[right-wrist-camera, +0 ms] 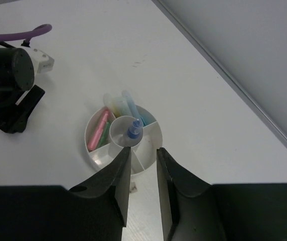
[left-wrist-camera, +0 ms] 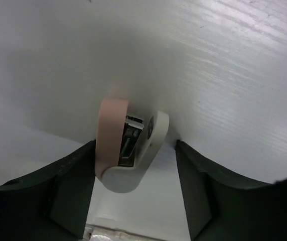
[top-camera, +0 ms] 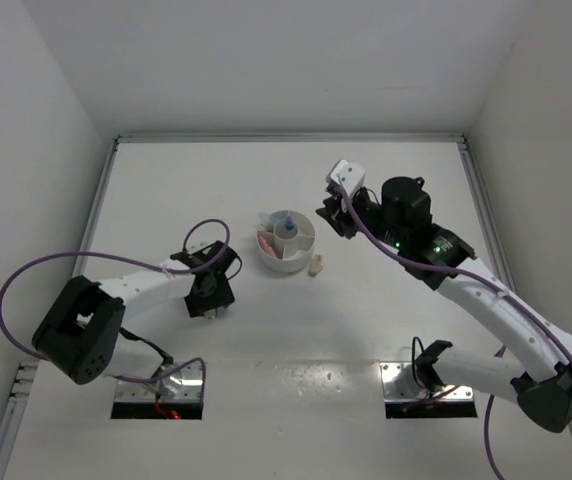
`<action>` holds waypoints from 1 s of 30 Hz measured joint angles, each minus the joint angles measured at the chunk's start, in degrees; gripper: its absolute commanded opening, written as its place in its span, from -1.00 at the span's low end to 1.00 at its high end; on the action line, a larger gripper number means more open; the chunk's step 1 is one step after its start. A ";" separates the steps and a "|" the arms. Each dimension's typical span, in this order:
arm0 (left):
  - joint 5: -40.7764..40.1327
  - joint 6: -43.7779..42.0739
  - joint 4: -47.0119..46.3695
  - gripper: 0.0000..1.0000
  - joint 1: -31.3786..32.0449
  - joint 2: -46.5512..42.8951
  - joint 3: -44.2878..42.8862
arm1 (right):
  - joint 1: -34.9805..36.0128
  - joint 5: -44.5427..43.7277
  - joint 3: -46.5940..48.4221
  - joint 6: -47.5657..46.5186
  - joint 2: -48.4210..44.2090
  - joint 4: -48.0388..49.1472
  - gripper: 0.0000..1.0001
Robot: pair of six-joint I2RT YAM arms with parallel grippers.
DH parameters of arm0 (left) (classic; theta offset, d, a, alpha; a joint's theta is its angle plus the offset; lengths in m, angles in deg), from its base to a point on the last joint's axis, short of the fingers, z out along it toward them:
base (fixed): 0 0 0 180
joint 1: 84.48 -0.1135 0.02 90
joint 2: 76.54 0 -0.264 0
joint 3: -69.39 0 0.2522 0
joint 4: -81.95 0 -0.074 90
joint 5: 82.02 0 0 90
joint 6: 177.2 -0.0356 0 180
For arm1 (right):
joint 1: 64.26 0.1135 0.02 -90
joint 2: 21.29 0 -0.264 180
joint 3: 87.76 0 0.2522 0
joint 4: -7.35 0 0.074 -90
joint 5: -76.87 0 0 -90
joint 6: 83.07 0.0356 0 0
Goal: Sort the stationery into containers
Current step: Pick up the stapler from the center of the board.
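Left wrist view gives you the left claw [left-wrist-camera: 135, 150] released, jaws apart around a pink-and-white piece [left-wrist-camera: 111, 135] that stands on the table [left-wrist-camera: 224, 60] between them, closer to one jaw. Your right claw [right-wrist-camera: 143, 155] is narrowly parted and empty, with the tub [right-wrist-camera: 99, 159] just beyond its tips.

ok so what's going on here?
Two arms are sorting stationery into the white tub. The left gripper straddles a pink-and-white piece, jaws open, not yet gripping. The right gripper hangs empty above the tub, which already holds several pieces. One beige piece lies beside it.
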 measured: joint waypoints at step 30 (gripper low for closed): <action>-7.34 -18.45 -8.20 -1.00 23.34 4.94 -37.13 | -0.59 -10.80 -6.23 -3.08 -2.62 3.39 -0.57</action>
